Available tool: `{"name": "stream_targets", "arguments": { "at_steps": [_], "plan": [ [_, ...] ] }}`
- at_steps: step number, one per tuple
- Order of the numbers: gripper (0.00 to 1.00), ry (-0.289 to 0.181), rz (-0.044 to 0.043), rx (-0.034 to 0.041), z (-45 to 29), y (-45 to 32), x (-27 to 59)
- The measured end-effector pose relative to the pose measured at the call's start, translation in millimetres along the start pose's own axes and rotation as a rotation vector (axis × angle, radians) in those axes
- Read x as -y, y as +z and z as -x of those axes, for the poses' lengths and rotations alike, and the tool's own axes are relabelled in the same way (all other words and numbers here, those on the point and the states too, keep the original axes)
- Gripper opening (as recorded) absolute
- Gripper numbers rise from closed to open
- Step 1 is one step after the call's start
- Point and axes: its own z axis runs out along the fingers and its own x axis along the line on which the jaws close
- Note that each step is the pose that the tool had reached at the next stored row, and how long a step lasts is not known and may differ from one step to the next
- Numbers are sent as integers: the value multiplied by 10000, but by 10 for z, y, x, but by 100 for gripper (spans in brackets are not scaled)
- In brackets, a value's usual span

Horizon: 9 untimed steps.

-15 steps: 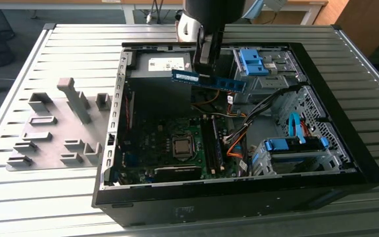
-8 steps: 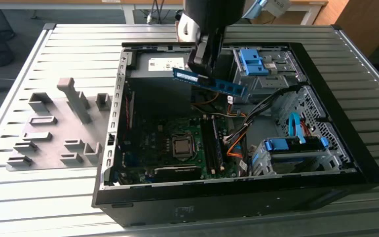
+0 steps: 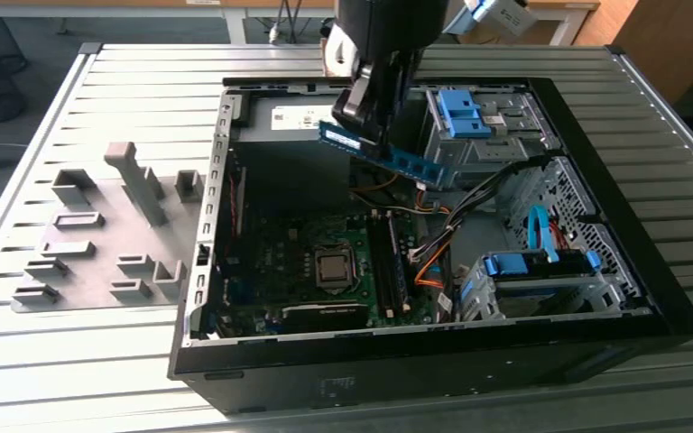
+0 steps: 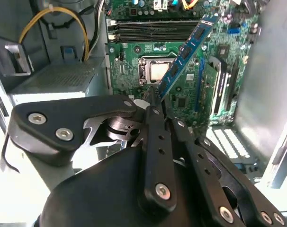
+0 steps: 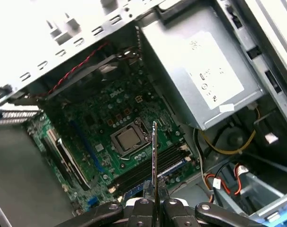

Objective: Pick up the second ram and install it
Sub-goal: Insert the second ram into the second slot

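Observation:
The second ram (image 3: 392, 155), a thin blue-green stick with dark chips and a white label, hangs tilted in the air over the open computer case. My gripper (image 3: 364, 122) is shut on it near its middle. In the second wrist view the second ram (image 4: 186, 49) juts out from my gripper (image 4: 157, 100) over the green motherboard (image 4: 129, 61). The first wrist view shows the second ram (image 5: 154, 158) edge-on, pinched in my gripper (image 5: 154, 204), above the long black slots (image 5: 148, 171) beside the processor socket (image 5: 128, 138). Those slots (image 3: 385, 262) lie well below the stick.
The black case wall (image 3: 443, 352) rings the motherboard (image 3: 286, 271). Blue drive cages (image 3: 467, 113) (image 3: 540, 266) and orange cables (image 3: 431, 266) crowd the exterior view's right. A grey power supply (image 5: 200, 71) sits at the back. A grey fixture tray (image 3: 106, 239) lies outside the case.

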Motion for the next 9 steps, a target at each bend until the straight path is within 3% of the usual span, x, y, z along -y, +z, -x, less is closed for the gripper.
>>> {"name": "stream_targets", "arguments": {
  "at_steps": [6, 9],
  "plan": [
    [14, 977, 11, -21, 0, 14, 0],
    [14, 1181, 15, -23, 0, 17, 0]
  ]
}}
